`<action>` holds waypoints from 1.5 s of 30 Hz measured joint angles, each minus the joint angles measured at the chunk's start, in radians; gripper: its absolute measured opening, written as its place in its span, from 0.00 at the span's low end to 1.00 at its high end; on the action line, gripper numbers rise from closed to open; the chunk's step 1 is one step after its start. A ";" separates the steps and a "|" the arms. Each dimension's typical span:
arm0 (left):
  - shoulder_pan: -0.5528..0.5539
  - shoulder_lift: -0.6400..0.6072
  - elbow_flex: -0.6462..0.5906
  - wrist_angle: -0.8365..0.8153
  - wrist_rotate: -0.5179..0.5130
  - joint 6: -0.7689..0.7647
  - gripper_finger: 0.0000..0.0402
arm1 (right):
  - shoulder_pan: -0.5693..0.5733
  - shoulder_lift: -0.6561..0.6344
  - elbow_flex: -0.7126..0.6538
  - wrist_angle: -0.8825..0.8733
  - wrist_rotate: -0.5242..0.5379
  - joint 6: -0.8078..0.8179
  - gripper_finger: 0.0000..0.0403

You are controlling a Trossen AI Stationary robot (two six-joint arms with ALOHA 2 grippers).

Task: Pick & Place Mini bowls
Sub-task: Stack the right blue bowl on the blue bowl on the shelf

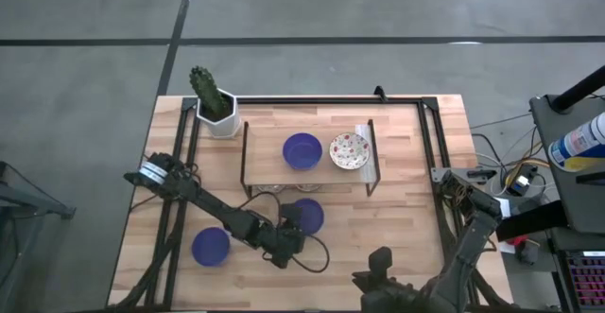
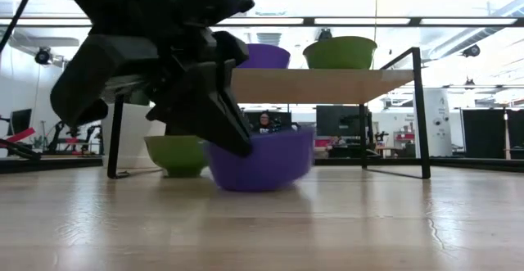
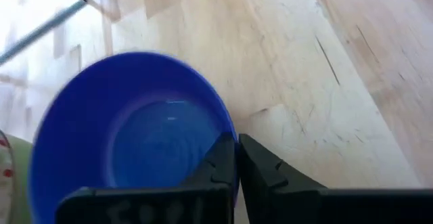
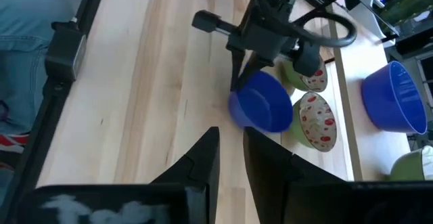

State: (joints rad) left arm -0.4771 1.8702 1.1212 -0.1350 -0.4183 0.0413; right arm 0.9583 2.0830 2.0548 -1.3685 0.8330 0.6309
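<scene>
A deep blue mini bowl (image 1: 308,215) sits in front of the wooden shelf (image 1: 307,176), with my left gripper (image 1: 293,232) shut on it. It also shows in the left wrist view (image 3: 135,143) and the low view (image 2: 266,160). Another blue bowl (image 1: 210,247) rests on its base near the table's left front. On the shelf stand a blue bowl (image 1: 302,150) and a floral bowl (image 1: 349,150). Two floral bowls with green outsides (image 4: 314,119) lie under the shelf. My right gripper (image 4: 231,135) waits at the near edge, open by a narrow gap. My left gripper pinches the blue bowl's rim (image 3: 229,137), one finger inside the bowl and one outside (image 3: 260,163). The fingers (image 2: 217,111) come from above, slanting down from the table's left. The bowl is tilted; whether its underside (image 2: 254,185) touches the table, I cannot tell.
A white hexagonal pot with a cactus (image 1: 216,105) stands at the far left corner. The shelf's black metal legs (image 2: 422,111) stand at its two ends. Bare wood (image 1: 397,228) lies to the right of the held bowl. A black frame (image 1: 430,152) runs along the table's sides.
</scene>
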 joint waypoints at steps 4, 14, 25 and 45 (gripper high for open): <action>-0.003 -0.005 0.020 -0.044 0.018 -0.029 0.01 | 0.000 0.000 -0.002 0.001 0.000 0.004 0.15; -0.083 -0.008 0.284 -0.462 -0.036 -0.133 0.00 | 0.000 0.000 -0.008 0.008 0.000 0.006 0.15; -0.074 -0.012 0.672 -0.931 -0.173 -0.125 0.00 | 0.001 0.000 -0.065 0.046 0.000 0.006 0.15; 0.350 -0.021 0.971 -1.167 0.030 -0.076 0.00 | 0.006 0.001 -0.128 0.097 0.008 0.006 0.15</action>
State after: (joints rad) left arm -0.1274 1.8493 2.0927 -1.3017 -0.3885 -0.0345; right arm 0.9642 2.0842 1.9269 -1.2711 0.8410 0.6365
